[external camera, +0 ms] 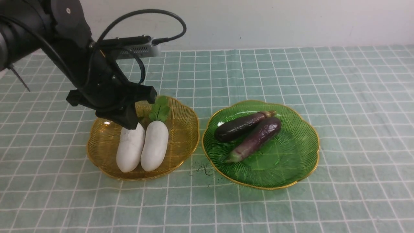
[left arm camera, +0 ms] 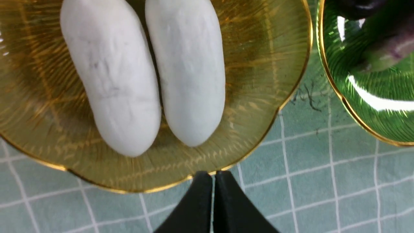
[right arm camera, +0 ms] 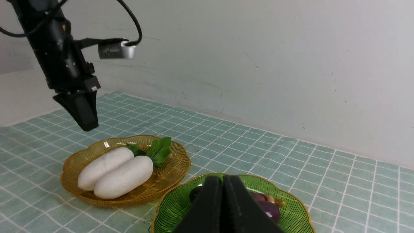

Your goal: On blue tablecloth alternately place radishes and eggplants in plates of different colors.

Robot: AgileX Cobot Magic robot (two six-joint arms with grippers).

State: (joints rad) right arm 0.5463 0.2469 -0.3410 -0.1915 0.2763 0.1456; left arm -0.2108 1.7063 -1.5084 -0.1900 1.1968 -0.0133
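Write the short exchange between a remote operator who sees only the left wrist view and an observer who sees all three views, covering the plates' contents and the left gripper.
Operator: I see the radishes in the amber plate. What lies in the green plate?
Observer: Two purple eggplants, side by side and touching.
Operator: Is my left gripper touching the radishes?
Observer: No. The right wrist view shows it shut, empty and raised well above the amber plate.
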